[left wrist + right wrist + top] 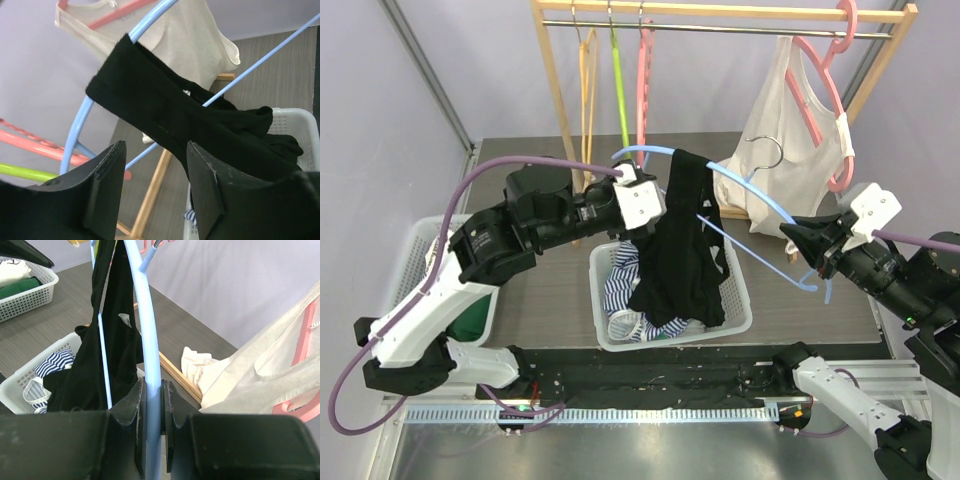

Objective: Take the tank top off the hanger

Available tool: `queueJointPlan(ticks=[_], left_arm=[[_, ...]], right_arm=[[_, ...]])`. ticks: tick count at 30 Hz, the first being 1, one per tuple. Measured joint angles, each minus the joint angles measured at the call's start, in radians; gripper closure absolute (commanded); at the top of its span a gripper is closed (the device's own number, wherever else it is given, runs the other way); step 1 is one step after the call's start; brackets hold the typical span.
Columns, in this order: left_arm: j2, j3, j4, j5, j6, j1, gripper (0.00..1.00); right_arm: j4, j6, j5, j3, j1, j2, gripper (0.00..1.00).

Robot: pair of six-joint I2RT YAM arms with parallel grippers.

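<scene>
Black tank top (675, 250) draped on the light-blue hanger (145, 315), above the white basket (740, 300). Your right pincer (150, 390) is clenched on the hanger's arm. Your left pincer (155, 165) is released, jaws parted just short of the strap (145, 100). Close on that strap, then draw it off the hanger's end, holding the hanger steady.

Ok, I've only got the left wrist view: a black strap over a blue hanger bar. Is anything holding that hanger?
Observer: Yes. The right wrist view shows the right hand clamped on the blue hanger.
Operator: Where does the rest of the top go?
Observer: From above, the black tank top hangs down into the white basket.
Operator: Is the hanger on the rail?
Observer: No. It's off the clothes rail, held out over the basket.
</scene>
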Motion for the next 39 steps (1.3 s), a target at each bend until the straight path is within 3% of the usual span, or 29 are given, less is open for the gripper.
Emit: queueJointPlan(ticks=[15, 24, 25, 29, 30, 31, 33, 39], left_arm=[[0.074, -0.016, 0.072, -0.010, -0.105, -0.016, 0.58], [0.085, -0.016, 0.083, -0.012, -0.097, -0.018, 0.90], [0.085, -0.016, 0.083, -0.014, -0.096, -0.018, 0.99], [0.085, -0.016, 0.086, -0.019, -0.092, -0.018, 1.00], [0.085, -0.016, 0.087, -0.022, -0.092, -0.018, 0.97], [0.085, -0.016, 0.087, -0.025, -0.092, -0.018, 0.84], [0.084, -0.016, 0.088, -0.032, -0.092, -0.018, 0.48], [0.055, -0.052, 0.093, -0.053, -0.103, -0.018, 0.38]], right_arm=[[-0.044, 0.005, -0.005, 0.001, -0.009, -0.011, 0.99], [-0.054, 0.011, -0.005, 0.001, -0.009, -0.034, 0.99], [-0.053, 0.012, -0.005, 0.001, -0.009, -0.037, 0.99], [-0.054, 0.013, -0.005, 0.001, -0.009, -0.042, 0.99], [-0.055, 0.013, -0.004, 0.001, -0.009, -0.043, 0.99], [-0.055, 0.013, -0.003, 0.001, -0.009, -0.045, 0.99], [-0.056, 0.013, 0.000, 0.001, -0.009, -0.049, 0.99], [-0.056, 0.013, 0.002, 0.001, -0.012, -0.053, 0.99]])
